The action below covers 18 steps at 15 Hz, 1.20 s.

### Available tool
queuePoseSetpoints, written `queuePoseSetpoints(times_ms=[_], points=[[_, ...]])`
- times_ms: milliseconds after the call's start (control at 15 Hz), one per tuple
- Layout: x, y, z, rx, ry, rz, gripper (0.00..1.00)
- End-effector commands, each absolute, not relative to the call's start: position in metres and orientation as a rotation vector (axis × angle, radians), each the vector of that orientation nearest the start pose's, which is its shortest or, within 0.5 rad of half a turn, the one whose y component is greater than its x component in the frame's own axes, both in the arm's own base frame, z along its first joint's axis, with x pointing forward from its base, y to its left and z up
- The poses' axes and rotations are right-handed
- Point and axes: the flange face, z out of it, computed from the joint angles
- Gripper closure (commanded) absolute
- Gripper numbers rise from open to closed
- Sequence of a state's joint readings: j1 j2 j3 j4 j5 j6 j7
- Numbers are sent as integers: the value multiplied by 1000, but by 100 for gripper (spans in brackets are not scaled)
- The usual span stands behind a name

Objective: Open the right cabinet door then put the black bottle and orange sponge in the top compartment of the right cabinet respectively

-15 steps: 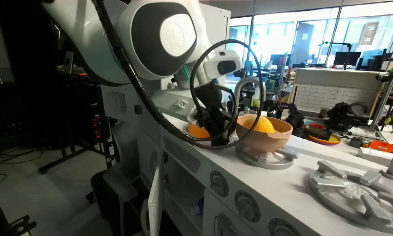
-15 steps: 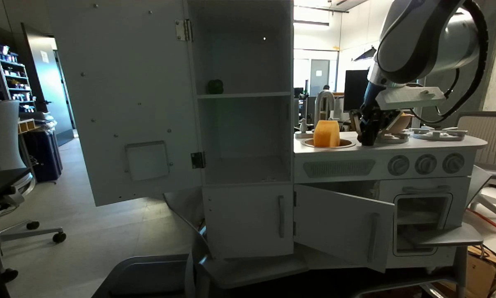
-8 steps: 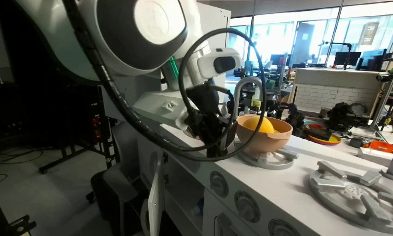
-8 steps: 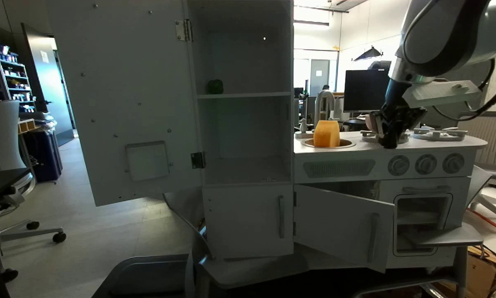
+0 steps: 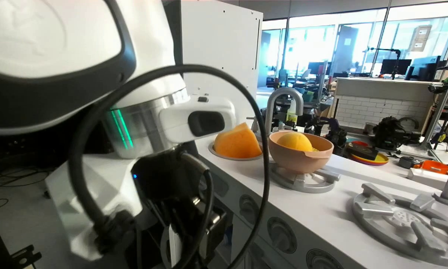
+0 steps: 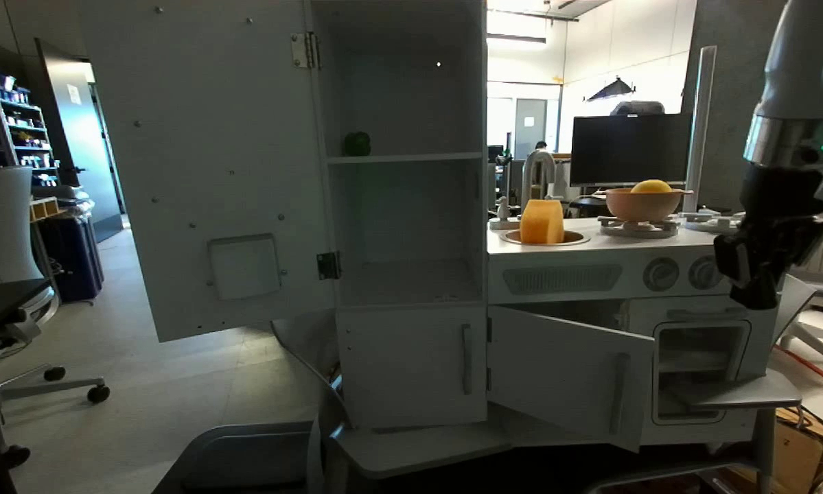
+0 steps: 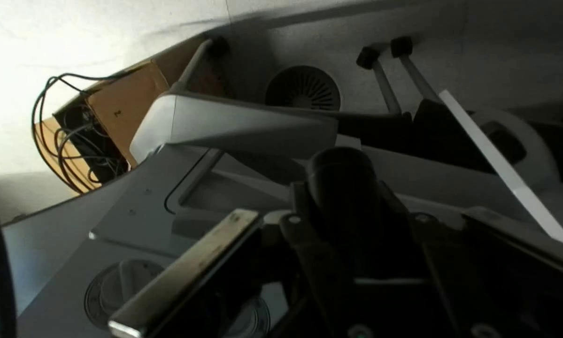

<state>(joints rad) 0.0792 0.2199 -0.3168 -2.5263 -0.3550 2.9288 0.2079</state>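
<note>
What seems to be the black bottle (image 7: 342, 170), mid-frame in the wrist view, is likely at the carrying step; the next move calls for guiding it past the right cabinet door (image 6: 569, 374), ajar at lower right in an exterior view, into the top compartment (image 6: 593, 312). It sits clasped in the narrow-set pincer (image 7: 346, 202), its end jutting beyond. The orange sponge (image 6: 541, 219) rests in the sink (image 6: 580, 237), well apart.
</note>
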Motion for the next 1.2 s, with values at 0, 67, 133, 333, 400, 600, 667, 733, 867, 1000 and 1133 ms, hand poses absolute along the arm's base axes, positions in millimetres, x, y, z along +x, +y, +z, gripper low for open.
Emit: queuePoseSetpoints(times_ms=[0,67,133,333,400,600,667,733,867,1000,1133], points=[[465,-94,195,-3292,168,-301,89],[471,-90,190,-3293,172,-306,89],[477,-84,184,-3291,180,-314,89],[497,-69,163,-3288,194,-365,89],[502,-67,147,-3286,189,-376,89],[520,-47,125,-3284,188,-401,89],[525,-40,121,-3282,195,-414,89],[532,-32,119,-3283,198,-422,89],[539,-34,110,-3284,217,-443,89],[545,-37,113,-3280,239,-461,89],[547,-34,115,-3285,242,-463,89]])
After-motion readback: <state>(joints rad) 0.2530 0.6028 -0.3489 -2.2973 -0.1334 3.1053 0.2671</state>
